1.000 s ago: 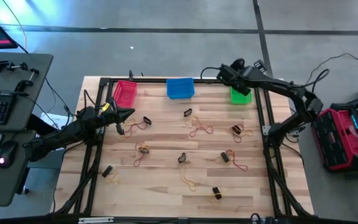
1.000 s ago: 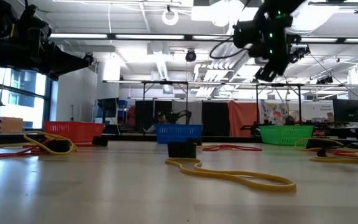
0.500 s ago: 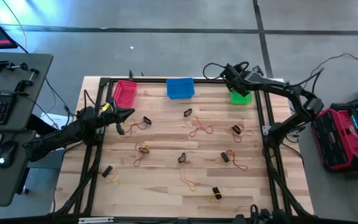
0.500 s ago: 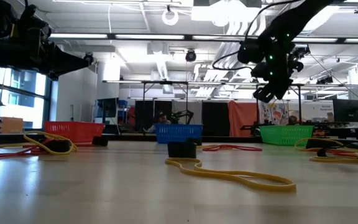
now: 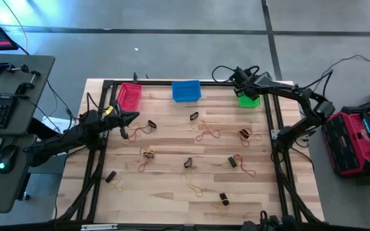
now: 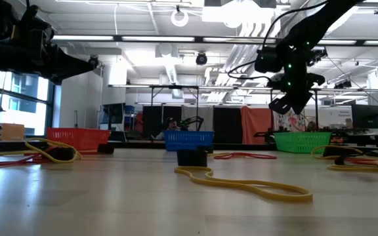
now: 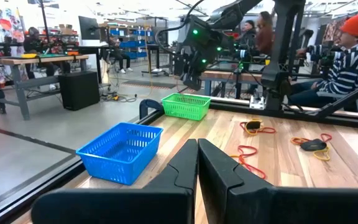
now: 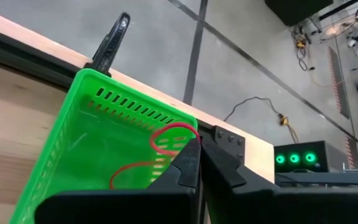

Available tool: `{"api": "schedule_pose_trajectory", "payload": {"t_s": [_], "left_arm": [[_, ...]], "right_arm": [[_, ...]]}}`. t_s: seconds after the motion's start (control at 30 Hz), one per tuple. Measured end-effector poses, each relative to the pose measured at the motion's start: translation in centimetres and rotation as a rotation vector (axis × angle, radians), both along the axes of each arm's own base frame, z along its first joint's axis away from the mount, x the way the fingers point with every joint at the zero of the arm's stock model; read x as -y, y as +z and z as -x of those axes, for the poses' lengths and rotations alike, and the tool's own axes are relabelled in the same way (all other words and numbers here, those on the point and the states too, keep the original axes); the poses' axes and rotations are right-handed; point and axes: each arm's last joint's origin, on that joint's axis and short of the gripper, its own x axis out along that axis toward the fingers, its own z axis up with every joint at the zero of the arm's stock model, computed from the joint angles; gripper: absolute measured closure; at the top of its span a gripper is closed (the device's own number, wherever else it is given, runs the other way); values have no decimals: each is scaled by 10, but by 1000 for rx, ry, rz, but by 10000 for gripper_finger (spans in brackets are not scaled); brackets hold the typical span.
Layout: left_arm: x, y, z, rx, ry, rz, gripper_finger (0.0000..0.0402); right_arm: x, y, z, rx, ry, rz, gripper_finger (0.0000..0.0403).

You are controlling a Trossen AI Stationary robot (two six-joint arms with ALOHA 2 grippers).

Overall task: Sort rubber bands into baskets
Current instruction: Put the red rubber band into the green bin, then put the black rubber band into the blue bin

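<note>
While its jaws are pressing shut on a thin red-orange rubber band (image 8: 169,138), the right gripper (image 5: 241,84) is hovering over the green rectangular plastic mesh basket (image 5: 249,99) at the table's far right. Left gripper (image 5: 133,117), jaws closed and empty, is waiting near the red-pink mesh basket (image 5: 128,95), far left. Blue mesh basket (image 5: 186,90) is sitting between them. Remaining yellow-tan, red-orange and black rubber bands (image 5: 207,133) are lying scattered across the wooden table (image 5: 166,192).
</note>
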Motion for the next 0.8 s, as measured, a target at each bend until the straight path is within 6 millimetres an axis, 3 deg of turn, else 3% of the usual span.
{"api": "schedule_pose_trajectory", "payload": {"t_s": [0.27,0.6,0.8], "left_arm": [[0,0,0,0,0,0,399],[0,0,0,0,0,0,399],[0,0,0,0,0,0,399]], "right_arm": [[0,0,0,22,-12,2,386],[-1,-1,-1,78,-31,-11,281],[-4,-1,-5,59,16,-36,286]]}}
